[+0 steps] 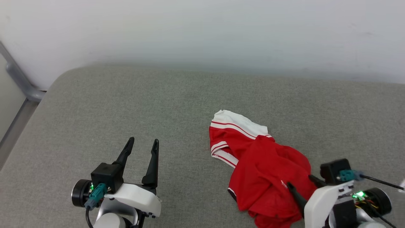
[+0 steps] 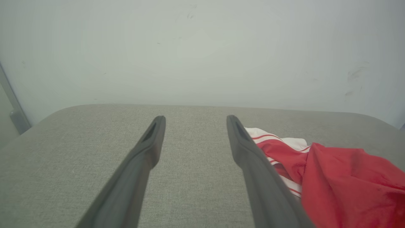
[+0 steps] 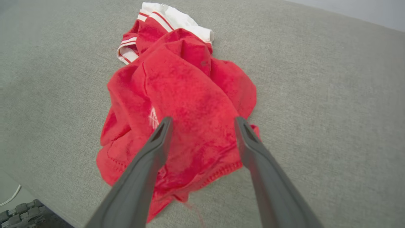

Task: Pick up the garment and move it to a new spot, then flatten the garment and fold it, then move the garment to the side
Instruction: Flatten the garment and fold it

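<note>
The garment (image 1: 262, 167) is a crumpled red heap with a white, red-striped sleeve at its far end, lying right of centre on the grey surface. The same garment (image 3: 186, 95) lies under and ahead of my right gripper (image 3: 202, 122), whose fingers stand open above the red cloth with nothing between them. In the head view my right gripper (image 1: 299, 182) hovers over the heap's near right part. My left gripper (image 1: 143, 141) stands open over bare cloth surface, well to the left of the garment (image 2: 341, 177). From its own wrist, my left gripper (image 2: 195, 117) holds nothing.
The grey fabric-covered surface (image 1: 126, 104) ends at a pale wall (image 1: 202, 31) at the back. A grey metal rail (image 1: 19, 79) runs along the left. The surface's near edge (image 3: 38, 193) shows in the right wrist view, with floor and a dark object below.
</note>
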Controlling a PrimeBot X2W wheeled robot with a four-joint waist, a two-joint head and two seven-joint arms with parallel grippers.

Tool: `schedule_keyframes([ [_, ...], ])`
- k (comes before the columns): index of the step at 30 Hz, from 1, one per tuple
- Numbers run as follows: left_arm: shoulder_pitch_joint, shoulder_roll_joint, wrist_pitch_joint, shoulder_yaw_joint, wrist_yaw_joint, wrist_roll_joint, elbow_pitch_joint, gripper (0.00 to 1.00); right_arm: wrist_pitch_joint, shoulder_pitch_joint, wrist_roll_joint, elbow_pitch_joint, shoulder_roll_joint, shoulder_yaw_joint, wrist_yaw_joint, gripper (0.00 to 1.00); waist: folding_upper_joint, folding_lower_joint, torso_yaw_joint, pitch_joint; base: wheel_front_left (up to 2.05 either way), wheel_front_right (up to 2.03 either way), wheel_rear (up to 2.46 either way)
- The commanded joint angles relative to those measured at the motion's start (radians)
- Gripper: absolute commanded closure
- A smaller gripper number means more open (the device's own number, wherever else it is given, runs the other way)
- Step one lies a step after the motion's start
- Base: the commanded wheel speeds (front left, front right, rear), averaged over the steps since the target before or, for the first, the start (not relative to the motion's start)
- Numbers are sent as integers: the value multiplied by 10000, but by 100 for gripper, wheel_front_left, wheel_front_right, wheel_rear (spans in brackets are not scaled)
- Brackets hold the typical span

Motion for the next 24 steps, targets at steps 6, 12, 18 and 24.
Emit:
schedule_keyframes([
  [6, -401, -311, -23, 58, -212, 161, 11, 0, 1215, -1096, 649, 339, -1091, 1736, -7, 0, -1, 0, 445, 618, 0, 0, 0],
  [12, -574, -551, -23, 158, -400, 327, 145, 0, 1618, -1691, 1148, 862, -1558, 2485, -7, 24, -1, 0, 569, 903, 0, 0, 0],
  [18, -456, -709, -23, 411, -532, 490, 292, 0, 507, -2430, 1004, 708, -1566, 1992, -7, 100, -1, 0, 407, 910, 0, 0, 0],
  [24, -407, -758, -23, 593, -589, 590, 364, 0, -24, -2846, 539, 902, -1436, 119, -8, 100, -1, 0, 144, 838, 0, 0, 0],
])
